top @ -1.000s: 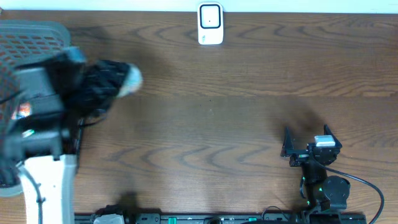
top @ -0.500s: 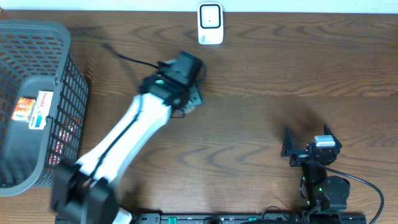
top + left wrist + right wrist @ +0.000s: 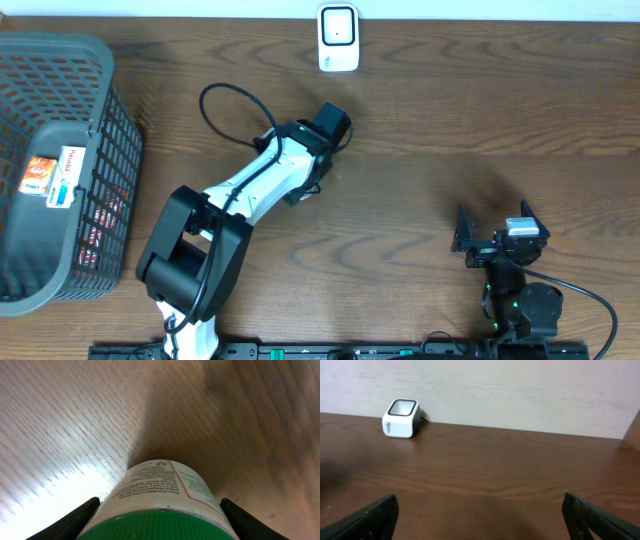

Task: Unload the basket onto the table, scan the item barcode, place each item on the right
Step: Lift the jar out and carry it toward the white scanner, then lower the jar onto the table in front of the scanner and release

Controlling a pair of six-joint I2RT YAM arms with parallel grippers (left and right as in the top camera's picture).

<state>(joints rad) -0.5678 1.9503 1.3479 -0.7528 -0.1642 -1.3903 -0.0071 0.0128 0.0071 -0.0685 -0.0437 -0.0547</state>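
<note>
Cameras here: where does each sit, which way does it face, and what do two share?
Overhead: fixed above, looking straight down on the brown wooden table, grey mesh basket and white box-shaped scanner; the white left arm and right gripper show.
Left wrist: on the left arm, facing the tabletop; left gripper opening around a white bottle with a green cap.
Right wrist: on the right arm, facing the far wall across the table; its open black fingertips show.
Shared: overhead and right wrist both show the scanner.
</note>
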